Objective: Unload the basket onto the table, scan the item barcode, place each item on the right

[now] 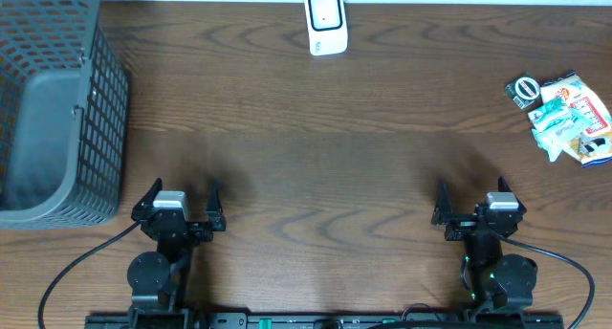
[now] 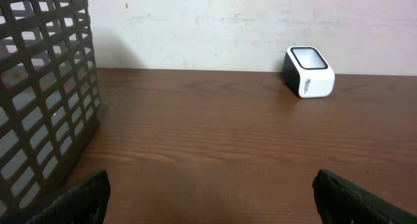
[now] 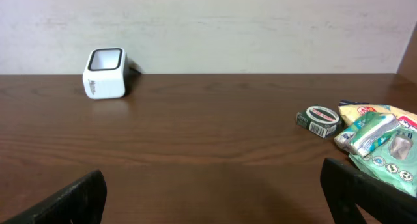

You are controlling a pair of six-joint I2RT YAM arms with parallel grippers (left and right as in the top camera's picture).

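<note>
The left gripper [image 1: 184, 193] and right gripper [image 1: 471, 190] sit at the table's [image 1: 316, 147] near edge, jaws spread wide, holding nothing. The packets [image 1: 572, 119] lie well apart at the right gripper's two o'clock. The scanner [image 1: 326, 23] stands farther off, at eleven o'clock.

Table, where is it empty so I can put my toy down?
The big bare patch is the middle of the table, between the grey basket on the left, the white scanner at the back, and the left gripper and right gripper in front. It is crowded only at the right edge, where the snack packets lie.
</note>
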